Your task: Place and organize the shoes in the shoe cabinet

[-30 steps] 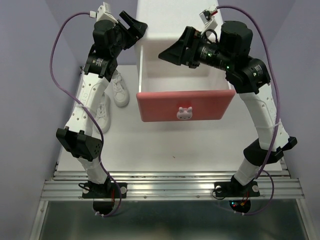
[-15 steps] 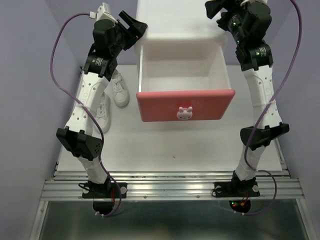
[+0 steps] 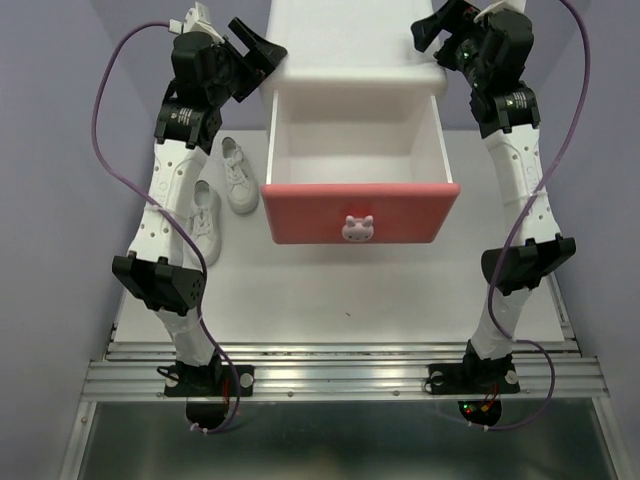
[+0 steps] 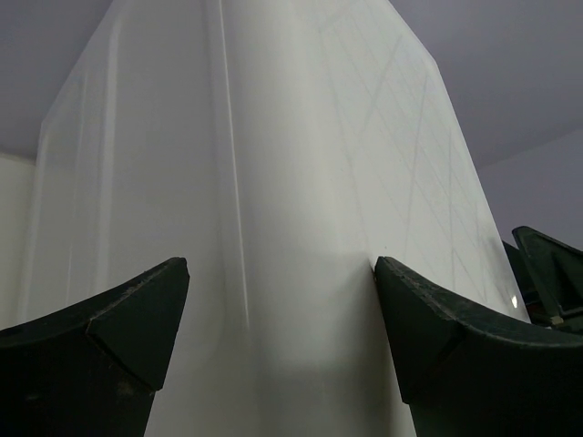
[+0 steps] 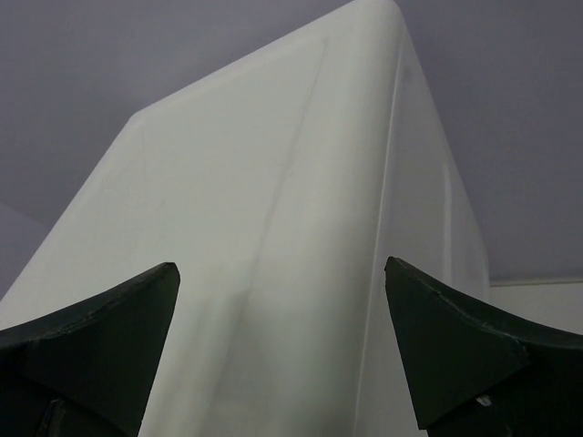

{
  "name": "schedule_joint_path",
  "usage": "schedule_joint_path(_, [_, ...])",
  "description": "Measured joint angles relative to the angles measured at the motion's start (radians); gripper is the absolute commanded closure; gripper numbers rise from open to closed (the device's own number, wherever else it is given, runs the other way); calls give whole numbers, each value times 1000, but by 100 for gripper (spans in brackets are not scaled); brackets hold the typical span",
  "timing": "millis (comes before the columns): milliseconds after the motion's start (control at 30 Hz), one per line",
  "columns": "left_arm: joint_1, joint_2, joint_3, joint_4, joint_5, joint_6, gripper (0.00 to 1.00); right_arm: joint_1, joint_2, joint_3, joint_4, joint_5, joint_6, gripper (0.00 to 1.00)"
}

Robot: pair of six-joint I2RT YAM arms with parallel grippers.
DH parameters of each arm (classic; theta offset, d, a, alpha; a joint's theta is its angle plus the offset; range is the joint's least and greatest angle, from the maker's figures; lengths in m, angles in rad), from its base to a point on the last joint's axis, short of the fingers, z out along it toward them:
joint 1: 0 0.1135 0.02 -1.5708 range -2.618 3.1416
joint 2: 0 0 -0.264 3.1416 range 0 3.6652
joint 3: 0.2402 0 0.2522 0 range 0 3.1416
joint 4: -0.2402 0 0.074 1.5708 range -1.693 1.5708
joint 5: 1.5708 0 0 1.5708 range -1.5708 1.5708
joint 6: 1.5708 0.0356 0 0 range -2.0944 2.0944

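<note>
The white sneakers (image 3: 238, 176) lie on the table (image 3: 300, 290) just left of the shoe cabinet (image 3: 350, 50), outside it. They are judged light and soft-sided, and are best pinched at the heel collar. The left gripper (image 3: 258, 44) is empty, fingers apart at the cabinet's left top edge. The pink drawer (image 3: 355, 212) stands open, with nothing visible inside. The right gripper (image 3: 436, 32) is empty, fingers apart at the right top edge. No brand or writing is legible.

The white shoe cabinet (image 3: 345, 45) stands upright with its pink drawer (image 3: 300, 212) pulled out. One white sneaker (image 3: 238, 176) and its mate (image 3: 205, 222) lie just left of it.
</note>
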Motion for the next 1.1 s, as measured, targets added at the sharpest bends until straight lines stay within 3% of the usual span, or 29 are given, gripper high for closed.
schedule_joint_path(233, [99, -7, 3, -20, 116, -31, 4, 11, -11, -12, -74, 96, -93, 0])
schedule_joint_path(600, [241, -50, -58, -190, 32, 86, 1, 27, -46, -30, -134, 150, -154, 6])
schedule_joint_path(767, [256, -106, -190, -231, 35, 117, 1, 28, -46, -30, -138, 150, -155, 7])
schedule_joint_path(1100, [457, -267, -623, -253, -25, 193, 1, 25, -30, -8, -148, 128, -148, 7])
